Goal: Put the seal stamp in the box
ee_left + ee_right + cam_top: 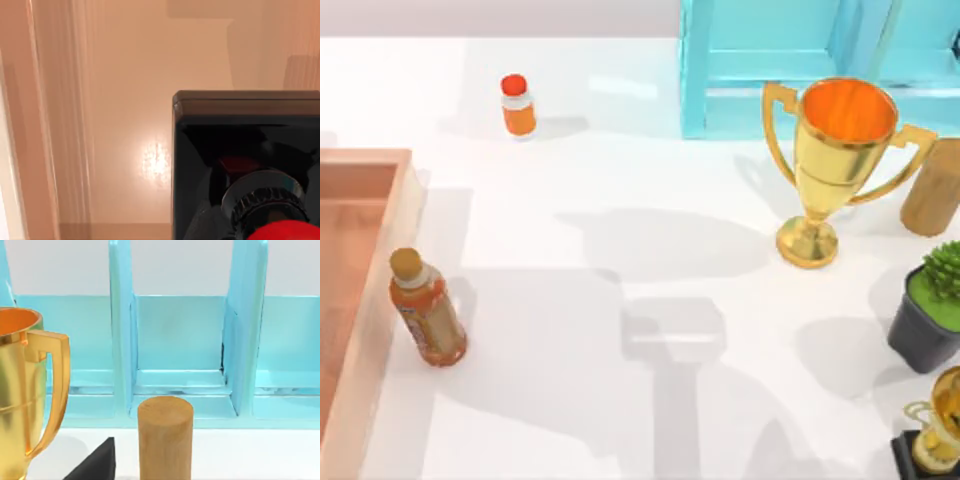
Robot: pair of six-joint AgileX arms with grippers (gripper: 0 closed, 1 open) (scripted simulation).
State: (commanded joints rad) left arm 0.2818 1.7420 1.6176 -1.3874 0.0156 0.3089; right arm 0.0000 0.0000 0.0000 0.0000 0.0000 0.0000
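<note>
Through our left wrist view the seal stamp (245, 165) sits close to the lens, black block base and red knob, over the salmon floor of the box (125, 100); we cannot tell whether it rests there or is grasped, nor how either gripper stands. From above, the box (375, 290) lies at nine o'clock, a brown-capped orange bottle (425, 308) touching its outer wall. A small red-capped bottle (518, 105) stands at eleven o'clock, the gold trophy (832, 170) at two, the blue cabinet (800, 60) behind it.
</note>
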